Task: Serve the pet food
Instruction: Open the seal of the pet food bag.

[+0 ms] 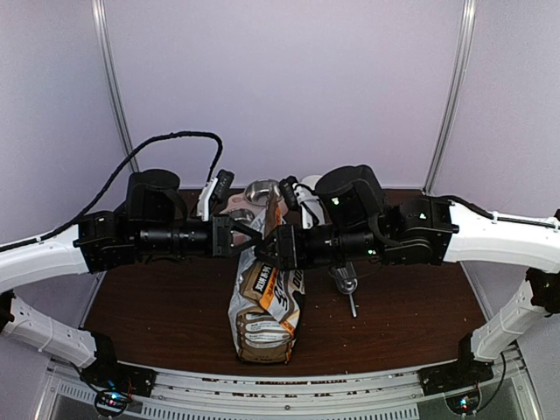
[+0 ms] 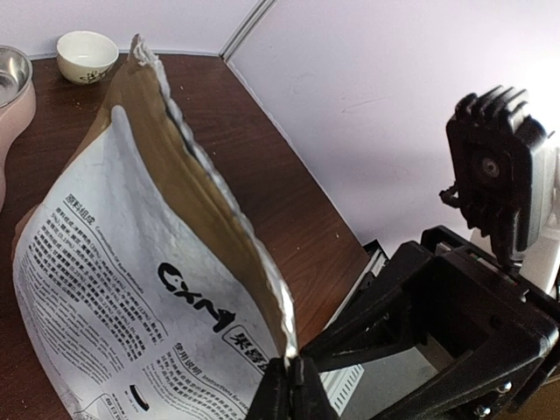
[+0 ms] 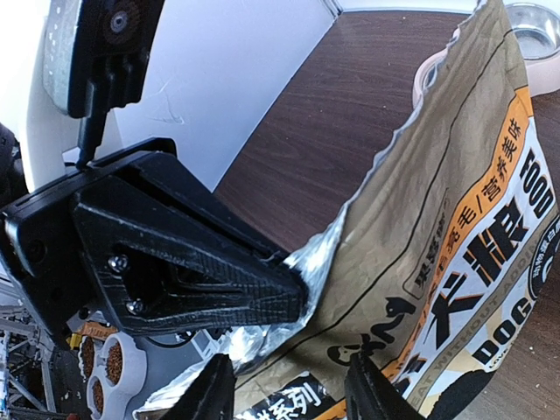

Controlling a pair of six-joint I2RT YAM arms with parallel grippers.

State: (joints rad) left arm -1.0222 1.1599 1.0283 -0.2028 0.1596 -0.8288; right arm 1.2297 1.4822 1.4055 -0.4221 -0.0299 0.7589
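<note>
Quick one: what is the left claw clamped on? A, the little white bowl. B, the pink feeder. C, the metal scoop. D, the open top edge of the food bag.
D: in the left wrist view the left claw is pinched shut on the silver-lined top edge of the pet food bag, which stands on the table.

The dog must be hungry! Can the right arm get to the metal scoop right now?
Probably yes. The metal scoop lies bare on the table, just under that arm. But the right gripper sits open around the top edge of the bag, so it must back off first.
</note>
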